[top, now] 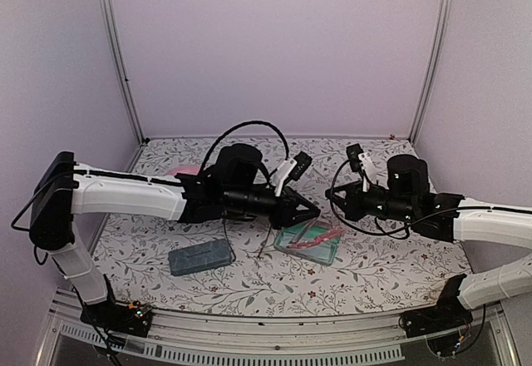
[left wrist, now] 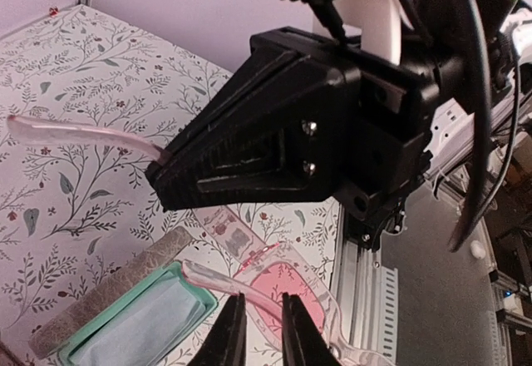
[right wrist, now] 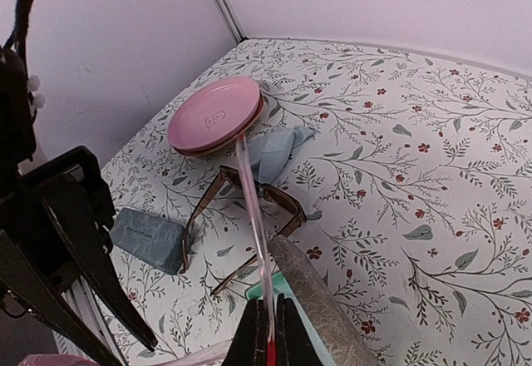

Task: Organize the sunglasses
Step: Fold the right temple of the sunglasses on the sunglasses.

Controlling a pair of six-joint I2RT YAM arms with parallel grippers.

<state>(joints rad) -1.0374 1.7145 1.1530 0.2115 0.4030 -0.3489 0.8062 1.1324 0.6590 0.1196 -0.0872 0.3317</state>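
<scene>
Two arms meet tip to tip over the open case (left wrist: 108, 324), just right of centre on the near half of the bench (right wrist: 416, 166). The right fingers (right wrist: 253, 341) are clenched on one temple of the pink-framed sunglasses (top: 322, 234). That temple's long axis runs straight out from their tips toward the pink plates (right wrist: 216, 115) at the far left. The lens front sits at the fingers' near side, over the case's teal lining; touching it or just above, cannot be told.

The left fingers (left wrist: 237, 337) reach in from the opp. side, narrowed to a slit, w/ another pink bar of the frame crossing at that slit. Whether they pinch it or only flank it cannot be told.

Both arms are about equally near this pair. By the look of it, the next move turns on the left fingers closing to take over the pair, so the right can let go; the case's long axis lies roughly left-right beneath it.

The dark-framed sunglasses (right wrist: 283, 204) lie apart on the bench, left of the open case, temples spread toward the near edge. They sit between the plates and the blue-grey case (right wrist: 150, 237), nearer the left arm, and are not yet cased.
</scene>
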